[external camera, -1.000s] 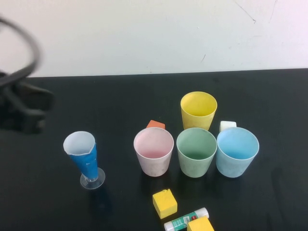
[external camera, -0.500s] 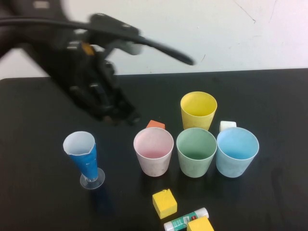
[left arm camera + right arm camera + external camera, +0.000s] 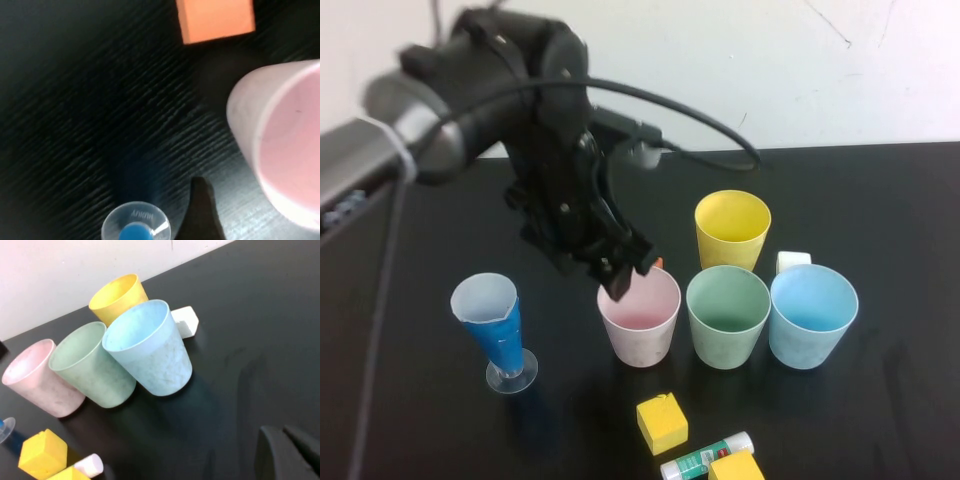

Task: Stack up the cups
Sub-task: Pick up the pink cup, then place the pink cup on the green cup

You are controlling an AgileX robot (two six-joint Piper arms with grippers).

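Now the left gripper [image 3: 628,268] hangs just above the far rim of the pink cup [image 3: 639,315], right by its left edge; I cannot tell how its tips stand. Beside the pink cup stand the green cup [image 3: 728,316] and blue cup [image 3: 811,315] in a row; the yellow cup [image 3: 732,229] is behind the green one; the right gripper [image 3: 287,452] stays well away, near the table's front.

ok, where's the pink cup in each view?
High view: pink cup front row, leftmost of three, left gripper just above its rim.
Left wrist view: pink cup at the frame's right edge, rim showing.
Right wrist view: pink cup at left; right gripper low, apart.
Shared landmark: pink cup in all three; green cup links high and right wrist.
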